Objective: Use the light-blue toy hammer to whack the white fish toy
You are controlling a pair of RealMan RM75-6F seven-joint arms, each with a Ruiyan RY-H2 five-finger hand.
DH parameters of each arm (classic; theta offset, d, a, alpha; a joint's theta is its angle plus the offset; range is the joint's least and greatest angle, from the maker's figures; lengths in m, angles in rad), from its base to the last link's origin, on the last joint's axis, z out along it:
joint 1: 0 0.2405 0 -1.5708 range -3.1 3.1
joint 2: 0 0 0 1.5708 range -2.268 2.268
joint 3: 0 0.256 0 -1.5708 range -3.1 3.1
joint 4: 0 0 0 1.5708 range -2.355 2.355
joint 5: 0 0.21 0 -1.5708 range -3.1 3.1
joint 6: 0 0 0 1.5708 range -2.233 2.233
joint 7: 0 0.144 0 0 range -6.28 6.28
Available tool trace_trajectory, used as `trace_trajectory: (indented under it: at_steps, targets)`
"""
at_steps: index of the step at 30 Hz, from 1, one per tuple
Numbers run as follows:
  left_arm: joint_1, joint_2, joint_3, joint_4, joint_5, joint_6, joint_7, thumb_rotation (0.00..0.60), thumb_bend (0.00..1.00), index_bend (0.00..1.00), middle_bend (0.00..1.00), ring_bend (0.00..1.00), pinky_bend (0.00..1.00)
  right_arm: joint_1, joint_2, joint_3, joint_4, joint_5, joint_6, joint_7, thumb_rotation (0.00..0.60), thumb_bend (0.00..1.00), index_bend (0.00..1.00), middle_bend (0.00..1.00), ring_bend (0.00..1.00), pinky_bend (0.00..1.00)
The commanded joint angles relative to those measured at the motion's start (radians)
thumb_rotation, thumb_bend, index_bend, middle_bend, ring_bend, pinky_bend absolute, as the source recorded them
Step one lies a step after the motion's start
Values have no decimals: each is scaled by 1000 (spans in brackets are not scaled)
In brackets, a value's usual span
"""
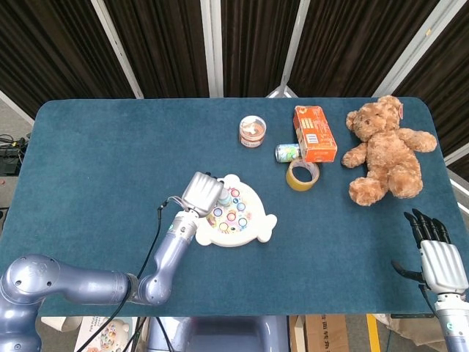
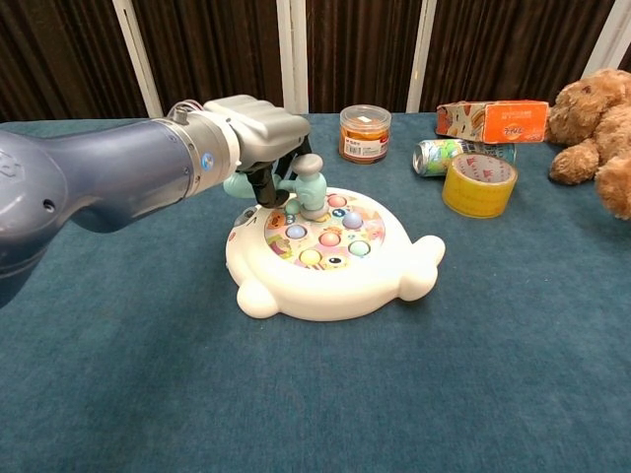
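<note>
From the head camera, your left hand point(image 1: 202, 192) sits at the upper-left edge of the white fish toy point(image 1: 236, 221), fingers wrapped around the light-blue toy hammer point(image 1: 225, 196), whose head lies over the toy's coloured pegs; the fish toy rests near the middle of the blue table point(image 1: 102, 161). Your right hand point(image 1: 437, 253) hangs at the table's near right corner, fingers straight, close together and holding nothing. Behind the toy stand a clear lidded jar point(image 1: 251, 130), an orange box point(image 1: 314, 133), a drinks can point(image 1: 287, 152) on its side and a roll of yellow tape point(image 1: 302, 174), with a brown teddy bear point(image 1: 385, 149) sprawled to the right. From the chest camera, your left hand point(image 2: 258, 128) grips the hammer point(image 2: 301, 181) by its handle, the grey-topped head pointing down and touching the peg field at the back of the fish toy point(image 2: 328, 258). The jar point(image 2: 365, 133), can point(image 2: 446, 156), tape point(image 2: 479, 183), orange box point(image 2: 491, 119) and teddy bear point(image 2: 595, 133) line the far side; your right hand does not show here.
</note>
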Motion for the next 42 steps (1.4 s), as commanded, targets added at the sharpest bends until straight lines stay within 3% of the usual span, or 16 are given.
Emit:
trace_trajectory:
  at_steps: [1,9,15,21,23,25,30,42]
  targets:
    - [-1,1,-2,-1,7,2,-4,600,625,654,495,384,537,0,0,0,0,-1,1,-1,600,233,0,0,0,0]
    - [4,34,-17,-54,34,27,-27,600,626,653,494,385,537,0,-1,-1,1,-2,2,-6,600,234,0,0,0,0]
    - [50,119,-5,-176,88,94,-56,600,625,652,493,385,537,-1,-4,-4,6,-9,7,-15,600,234,0,0,0,0]
    - [151,235,87,-306,153,160,-101,600,626,650,492,385,537,-3,-12,-8,14,-26,21,-34,600,233,0,0,0,0]
    - [192,270,130,-332,192,174,-133,600,625,649,492,385,537,-5,-15,-8,15,-28,27,-42,600,233,0,0,0,0]
    - [269,325,208,-351,236,189,-197,600,625,649,492,385,537,-7,-20,-9,18,-39,41,-59,600,233,0,0,0,0]
    - [363,376,287,-305,342,166,-329,600,625,643,492,385,537,-9,-32,-16,19,-52,49,-81,600,233,0,0,0,0]
    - [437,345,302,-183,436,104,-440,600,624,624,491,385,537,-8,-31,-14,17,-45,43,-78,600,234,0,0,0,0]
